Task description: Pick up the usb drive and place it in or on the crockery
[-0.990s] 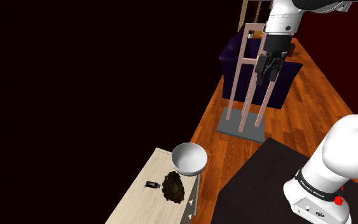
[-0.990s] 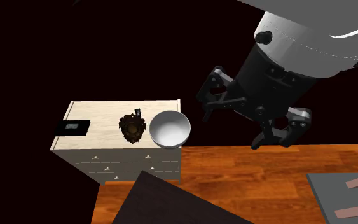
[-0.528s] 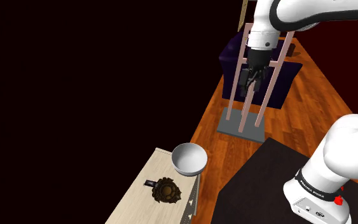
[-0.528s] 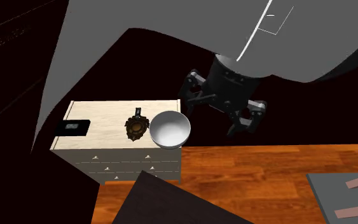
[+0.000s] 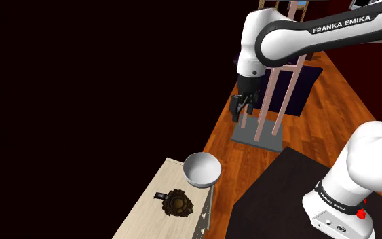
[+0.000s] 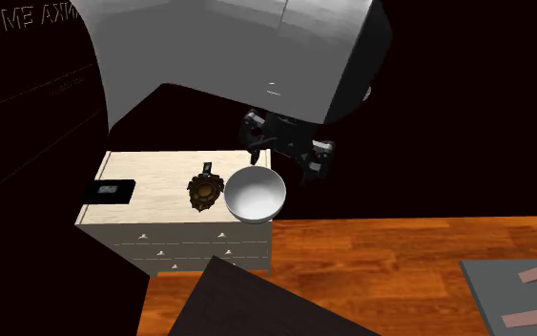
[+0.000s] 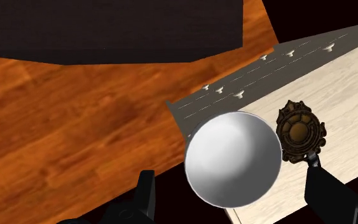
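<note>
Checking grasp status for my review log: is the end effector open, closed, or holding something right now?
End effector: open, holding nothing.

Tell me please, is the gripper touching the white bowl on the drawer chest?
Apart. In the shoulder view the open gripper hangs in the air well above the white bowl, and wooden floor shows between them.

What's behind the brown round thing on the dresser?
A small black usb drive pokes out from behind the brown ornament, lying on the pale dresser top. The ornament covers part of it, so its whole length cannot be seen.
</note>
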Available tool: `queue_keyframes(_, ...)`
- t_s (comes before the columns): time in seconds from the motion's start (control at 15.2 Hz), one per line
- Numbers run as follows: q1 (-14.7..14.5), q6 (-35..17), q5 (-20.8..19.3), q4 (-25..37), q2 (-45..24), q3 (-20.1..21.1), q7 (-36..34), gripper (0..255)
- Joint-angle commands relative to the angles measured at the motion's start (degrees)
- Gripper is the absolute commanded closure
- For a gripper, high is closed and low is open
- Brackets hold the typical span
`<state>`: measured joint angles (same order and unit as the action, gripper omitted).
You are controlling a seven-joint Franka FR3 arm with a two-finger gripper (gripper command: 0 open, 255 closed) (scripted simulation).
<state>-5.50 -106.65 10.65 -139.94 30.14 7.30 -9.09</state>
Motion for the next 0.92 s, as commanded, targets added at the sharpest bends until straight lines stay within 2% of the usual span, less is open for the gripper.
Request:
queue_keyframes(0.0, -0.8, -3.5, 0.4, 0.0, -3.0, 1.7, -1.0, 0)
queue_keyframes(0.46, -2.7, -14.8, -0.4, 2.6, -15.8, 7.5, -5.3, 0)
queue_keyframes(0.86, -4.3, -22.7, -4.8, 7.7, -28.3, 11.3, -10.7, 0)
